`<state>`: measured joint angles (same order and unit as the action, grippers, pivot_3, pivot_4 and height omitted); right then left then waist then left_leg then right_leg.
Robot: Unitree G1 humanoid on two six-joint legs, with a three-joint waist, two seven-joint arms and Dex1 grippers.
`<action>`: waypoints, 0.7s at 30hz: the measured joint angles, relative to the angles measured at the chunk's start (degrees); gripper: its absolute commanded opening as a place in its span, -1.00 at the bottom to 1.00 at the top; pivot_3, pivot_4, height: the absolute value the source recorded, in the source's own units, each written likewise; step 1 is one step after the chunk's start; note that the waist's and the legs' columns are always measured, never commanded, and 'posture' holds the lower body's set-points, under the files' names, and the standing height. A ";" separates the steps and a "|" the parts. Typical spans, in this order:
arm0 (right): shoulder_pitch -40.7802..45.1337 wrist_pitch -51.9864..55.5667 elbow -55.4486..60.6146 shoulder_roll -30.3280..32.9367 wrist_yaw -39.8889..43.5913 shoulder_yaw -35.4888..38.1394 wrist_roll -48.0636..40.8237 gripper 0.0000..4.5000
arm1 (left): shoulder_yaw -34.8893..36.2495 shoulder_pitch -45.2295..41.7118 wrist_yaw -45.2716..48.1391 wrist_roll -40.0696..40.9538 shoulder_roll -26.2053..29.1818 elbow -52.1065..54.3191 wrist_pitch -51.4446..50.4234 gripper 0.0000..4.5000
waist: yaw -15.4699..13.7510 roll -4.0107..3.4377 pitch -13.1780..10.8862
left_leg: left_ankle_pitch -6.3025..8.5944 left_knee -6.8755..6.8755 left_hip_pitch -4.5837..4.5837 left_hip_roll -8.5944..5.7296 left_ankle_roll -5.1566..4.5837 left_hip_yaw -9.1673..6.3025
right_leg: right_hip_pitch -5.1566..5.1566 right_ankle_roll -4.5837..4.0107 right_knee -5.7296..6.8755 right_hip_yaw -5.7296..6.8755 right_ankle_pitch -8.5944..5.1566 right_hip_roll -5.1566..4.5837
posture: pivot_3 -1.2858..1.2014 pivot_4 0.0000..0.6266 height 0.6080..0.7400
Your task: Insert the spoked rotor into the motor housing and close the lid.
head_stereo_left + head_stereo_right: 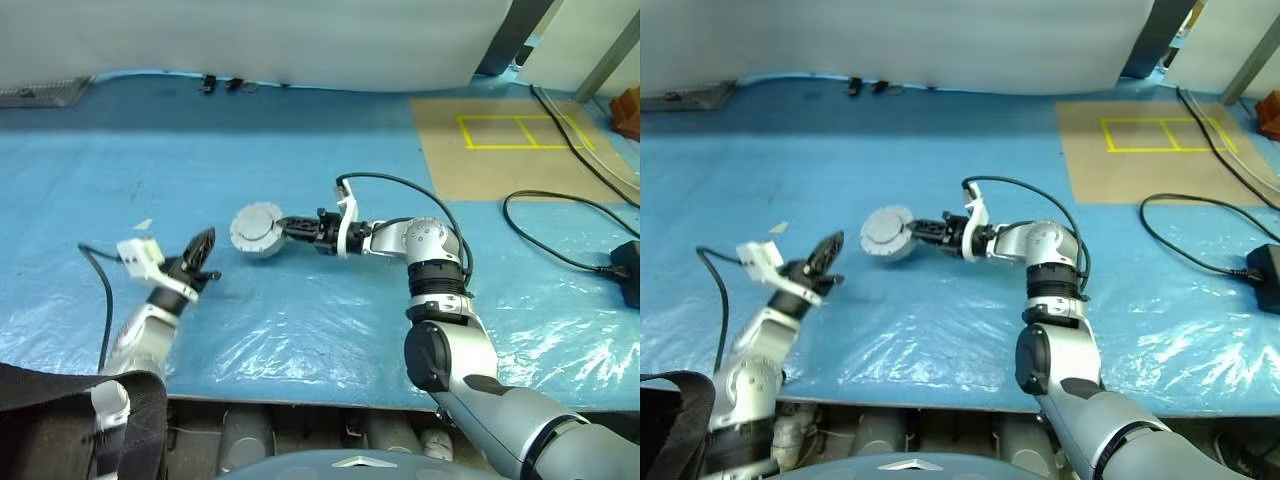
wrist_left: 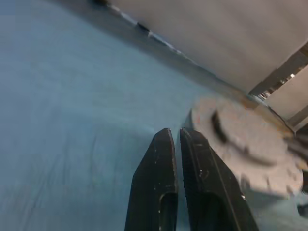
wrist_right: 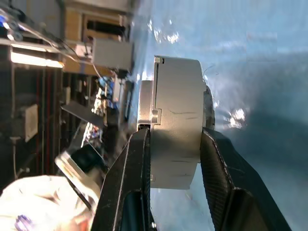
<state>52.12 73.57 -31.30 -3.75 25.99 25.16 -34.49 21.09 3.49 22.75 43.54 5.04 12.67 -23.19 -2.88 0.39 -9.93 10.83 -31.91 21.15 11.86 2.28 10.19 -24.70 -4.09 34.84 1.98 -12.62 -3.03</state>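
The right pincer [image 1: 290,226] is clamping the short round silver metal motor housing [image 1: 257,230] above the blue plastic-covered bench [image 1: 300,310]; the left pincer [image 1: 203,246] is hanging clenched, empty. A slackening grip could be dropping the housing.

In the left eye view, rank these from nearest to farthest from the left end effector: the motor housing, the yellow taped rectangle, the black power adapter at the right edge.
1. Motor housing: just right of the left end effector, clamped in the right end effector.
2. Yellow taped rectangle: far right, on the brown board.
3. Black power adapter: at the table's right edge, slightly farther.
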 measured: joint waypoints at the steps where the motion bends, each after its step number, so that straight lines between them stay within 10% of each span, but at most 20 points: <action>1: 0.29 -0.85 -0.54 0.06 -0.05 0.29 -0.03 -0.53 | 0.63 0.59 -0.97 2.19 -1.31 0.64 -0.39 -0.46 | -0.07 0.03 -0.02 | 0.00 -0.01 0.00 0.00 0.00 -0.01 | 0.01 -0.01 0.01 0.02 0.00 0.00 | 0.03 -0.52 1.00; 11: 4.15 -7.06 -7.39 0.08 1.74 0.44 -1.32 -0.53 | -0.81 0.34 -6.29 18.48 -9.04 3.87 -4.44 0.99 | -0.27 0.10 -0.06 | 0.00 -0.15 0.05 0.00 0.00 -0.02 | 0.02 0.00 0.02 0.01 0.02 0.04 | 0.03 -0.52 1.00; 21: 5.28 -6.10 -7.53 0.19 6.37 -1.81 -3.54 -0.53 | -1.87 -2.85 -9.55 28.82 -8.58 3.96 -7.43 0.99 | -0.21 0.10 -0.06 | 0.00 -0.22 0.06 -0.01 0.00 -0.03 | 0.03 0.01 0.05 0.00 0.04 0.05 | 0.03 -0.52 1.00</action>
<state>57.40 67.47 -38.83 -3.56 32.37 23.35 -38.03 19.23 0.64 13.20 72.36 -3.54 16.63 -30.62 -3.09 0.49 -9.99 10.83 -32.13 21.21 11.85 2.28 10.16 -24.67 -4.08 34.89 1.98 -12.58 -2.99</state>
